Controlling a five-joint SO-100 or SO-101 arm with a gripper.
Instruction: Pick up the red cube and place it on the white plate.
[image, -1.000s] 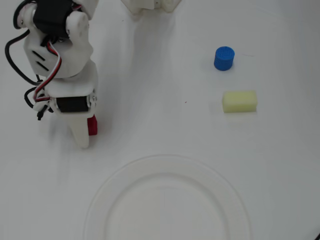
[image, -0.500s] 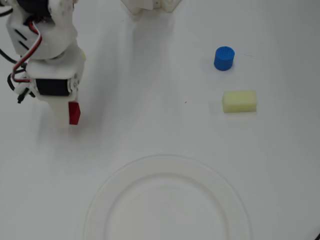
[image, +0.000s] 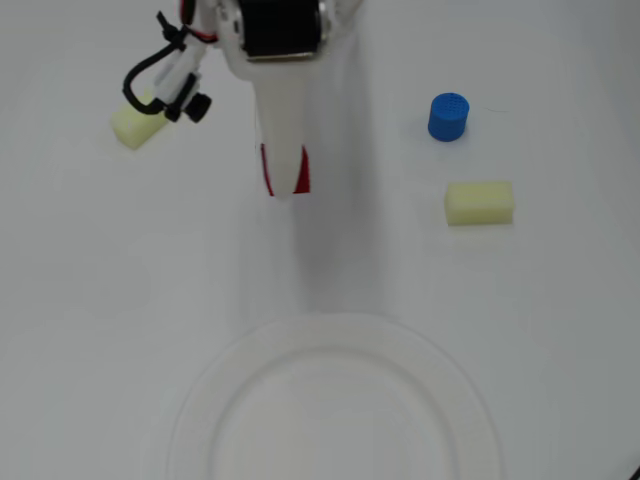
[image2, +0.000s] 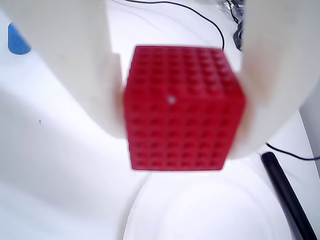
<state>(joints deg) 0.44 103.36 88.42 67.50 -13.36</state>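
In the overhead view my gripper hangs over the upper middle of the table, shut on the red cube, which shows as red slivers on both sides of the white finger. The wrist view fills with the gridded red cube, clamped between the two white fingers. The large white plate lies at the bottom of the overhead view, well below the gripper. In the wrist view the plate shows just under the held cube.
A blue ridged cylinder and a pale yellow block sit at the right. Another pale yellow block lies at the upper left beside the arm's black cables. The wrist view shows the blue cylinder and a black cable.
The arm has swung from the left side of the table to the upper middle with the red cube in its grip. A yellow block at the upper left is now uncovered.
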